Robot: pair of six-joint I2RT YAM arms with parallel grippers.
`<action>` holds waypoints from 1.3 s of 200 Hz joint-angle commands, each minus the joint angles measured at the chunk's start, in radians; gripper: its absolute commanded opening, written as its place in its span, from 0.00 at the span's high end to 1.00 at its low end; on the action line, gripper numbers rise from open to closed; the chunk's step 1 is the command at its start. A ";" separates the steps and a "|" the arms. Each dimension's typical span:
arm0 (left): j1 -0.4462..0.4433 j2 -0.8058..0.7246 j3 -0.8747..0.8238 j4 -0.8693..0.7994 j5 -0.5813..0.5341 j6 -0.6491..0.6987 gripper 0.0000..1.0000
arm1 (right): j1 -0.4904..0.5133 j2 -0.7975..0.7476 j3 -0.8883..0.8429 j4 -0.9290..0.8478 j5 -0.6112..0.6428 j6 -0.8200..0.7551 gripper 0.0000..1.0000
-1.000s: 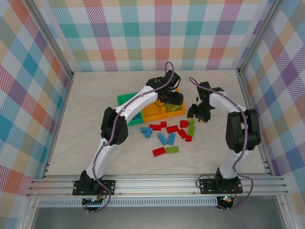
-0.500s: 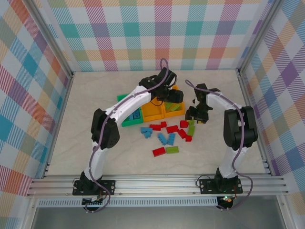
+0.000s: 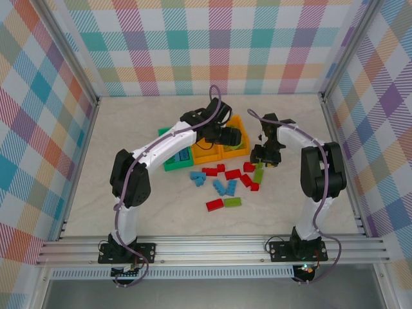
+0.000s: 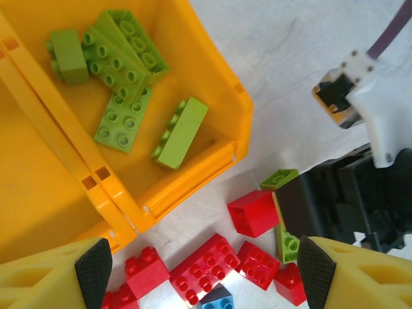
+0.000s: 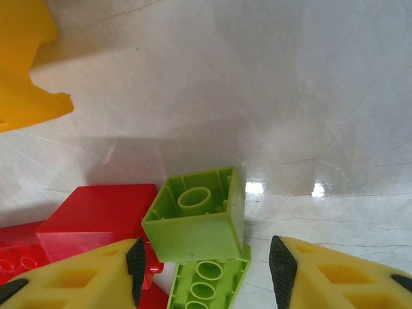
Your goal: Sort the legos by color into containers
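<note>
Containers (image 3: 206,154) number three, one green and two orange, side by side.

The left gripper (image 4: 205,273) opens wider and draws back leftward, its elbow swinging outward; the orange bin (image 4: 193,58) now lies ahead of its fingers. The right gripper (image 5: 207,264) shifts slightly left and narrows, a lime brick (image 5: 193,219) between its fingers.

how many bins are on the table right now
3. Green bin leftmost, middle orange bin beside it, right orange bin next; the left arm partly covers them.
</note>
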 commanded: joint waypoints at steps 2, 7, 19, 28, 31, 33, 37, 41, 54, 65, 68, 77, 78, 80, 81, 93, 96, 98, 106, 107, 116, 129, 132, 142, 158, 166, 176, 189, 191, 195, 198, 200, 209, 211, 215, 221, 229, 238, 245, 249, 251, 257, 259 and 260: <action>0.012 -0.063 -0.021 0.025 -0.013 -0.015 0.22 | 0.005 0.026 0.023 -0.021 0.035 -0.010 0.47; 0.012 -0.065 -0.026 0.026 -0.013 -0.014 0.22 | 0.005 0.025 0.023 -0.020 0.035 -0.011 0.47; 0.013 -0.070 -0.035 0.028 -0.013 -0.017 0.22 | 0.004 0.027 0.023 -0.020 0.037 -0.011 0.48; 0.013 -0.073 -0.040 0.031 -0.012 -0.019 0.22 | 0.004 0.030 0.025 -0.020 0.033 -0.014 0.48; 0.013 -0.073 -0.041 0.032 -0.012 -0.020 0.22 | 0.004 0.030 0.025 -0.019 0.031 -0.016 0.48; 0.013 -0.074 -0.043 0.033 -0.012 -0.020 0.22 | 0.004 0.030 0.024 -0.021 0.030 -0.016 0.48; 0.013 -0.075 -0.045 0.033 -0.012 -0.020 0.22 | 0.004 0.030 0.023 -0.020 0.028 -0.017 0.48; 0.014 -0.075 -0.046 0.033 -0.012 -0.019 0.22 | 0.004 0.029 0.022 -0.019 0.028 -0.018 0.48; 0.015 -0.077 -0.048 0.033 -0.012 -0.020 0.22 | 0.004 0.027 0.017 -0.014 0.033 -0.016 0.48; 0.017 -0.076 -0.048 0.034 -0.013 -0.019 0.22 | 0.005 0.032 0.017 -0.015 0.041 -0.017 0.48; 0.017 -0.075 -0.048 0.034 -0.012 -0.020 0.22 | 0.005 0.034 0.017 -0.016 0.043 -0.018 0.48; 0.018 -0.075 -0.048 0.034 -0.009 -0.020 0.22 | 0.005 0.040 0.018 -0.016 0.048 -0.019 0.49; 0.018 -0.075 -0.048 0.034 -0.009 -0.019 0.22 | 0.005 0.040 0.018 -0.016 0.049 -0.019 0.49; 0.018 -0.075 -0.048 0.034 -0.009 -0.020 0.22 | 0.005 0.042 0.018 -0.017 0.049 -0.019 0.49; 0.019 -0.075 -0.048 0.034 -0.009 -0.020 0.22 | 0.004 0.042 0.018 -0.017 0.049 -0.020 0.49; 0.018 -0.074 -0.048 0.034 -0.007 -0.019 0.22 | 0.004 0.047 0.021 -0.015 0.051 -0.020 0.50; 0.018 -0.074 -0.048 0.034 -0.007 -0.020 0.22 | 0.004 0.047 0.021 -0.015 0.052 -0.019 0.50; 0.019 -0.074 -0.048 0.034 -0.007 -0.020 0.22 | 0.005 0.047 0.022 -0.014 0.052 -0.019 0.50; 0.019 -0.073 -0.048 0.033 -0.008 -0.021 0.22 | 0.005 0.047 0.024 -0.014 0.051 -0.017 0.51; 0.019 -0.073 -0.048 0.033 -0.008 -0.021 0.22 | 0.005 0.047 0.024 -0.014 0.051 -0.017 0.52; 0.019 -0.073 -0.050 0.033 -0.010 -0.021 0.22 | 0.005 0.048 0.026 -0.014 0.052 -0.015 0.54; 0.021 -0.076 -0.056 0.033 -0.012 -0.022 0.22 | 0.005 0.049 0.028 -0.015 0.054 -0.014 0.58; 0.021 -0.076 -0.058 0.033 -0.013 -0.021 0.22 | 0.005 0.047 0.029 -0.017 0.054 -0.012 0.59; 0.022 -0.081 -0.066 0.034 -0.016 -0.020 0.22 | 0.005 0.039 0.028 -0.019 0.057 -0.008 0.63; 0.025 -0.086 -0.082 0.033 -0.021 -0.020 0.22 | 0.005 0.014 0.030 -0.018 0.057 0.001 0.66; 0.027 -0.089 -0.092 0.029 -0.024 -0.023 0.22 | 0.006 0.000 0.037 -0.021 0.051 0.005 0.67; 0.031 -0.092 -0.105 0.025 -0.028 -0.030 0.22 | 0.007 -0.018 0.054 -0.028 0.046 0.010 0.68; 0.038 -0.107 -0.138 0.037 -0.027 -0.042 0.22 | 0.012 -0.037 0.087 -0.039 0.029 0.022 0.69; 0.039 -0.110 -0.144 0.042 -0.027 -0.044 0.22 | 0.012 -0.040 0.092 -0.039 0.025 0.023 0.69; 0.041 -0.119 -0.158 0.049 -0.029 -0.049 0.22 | 0.012 -0.045 0.103 -0.041 0.017 0.029 0.69; 0.042 -0.125 -0.169 0.054 -0.029 -0.052 0.22 | 0.014 -0.048 0.112 -0.042 0.011 0.033 0.69; 0.043 -0.129 -0.175 0.058 -0.029 -0.054 0.22 | 0.014 -0.051 0.114 -0.043 0.009 0.034 0.70; 0.048 -0.148 -0.202 0.072 -0.031 -0.059 0.22 | 0.015 -0.061 0.141 -0.044 -0.007 0.049 0.70; 0.049 -0.152 -0.208 0.074 -0.032 -0.060 0.22 | 0.015 -0.062 0.146 -0.045 -0.011 0.053 0.70; 0.052 -0.159 -0.219 0.075 -0.036 -0.060 0.22 | 0.015 -0.066 0.157 -0.043 -0.018 0.059 0.70; 0.053 -0.171 -0.235 0.076 -0.041 -0.060 0.22 | 0.015 -0.071 0.173 -0.043 -0.031 0.068 0.71; 0.058 -0.187 -0.256 0.077 -0.047 -0.060 0.21 | 0.018 -0.076 0.196 -0.040 -0.049 0.080 0.71; 0.060 -0.204 -0.282 0.079 -0.052 -0.060 0.21 | 0.017 -0.077 0.221 -0.037 -0.071 0.090 0.71; 0.064 -0.217 -0.303 0.080 -0.056 -0.062 0.21 | 0.018 -0.074 0.245 -0.034 -0.091 0.098 0.71; 0.066 -0.224 -0.315 0.082 -0.058 -0.062 0.21 | 0.019 -0.071 0.257 -0.032 -0.104 0.101 0.71; 0.066 -0.227 -0.322 0.082 -0.060 -0.063 0.21 | 0.020 -0.069 0.266 -0.032 -0.109 0.103 0.71; 0.069 -0.238 -0.341 0.084 -0.063 -0.064 0.21 | 0.025 -0.057 0.288 -0.033 -0.129 0.109 0.70; 0.069 -0.242 -0.349 0.085 -0.064 -0.064 0.21 | 0.026 -0.054 0.298 -0.032 -0.135 0.109 0.70; 0.070 -0.244 -0.352 0.086 -0.066 -0.065 0.20 | 0.028 -0.051 0.302 -0.033 -0.138 0.110 0.70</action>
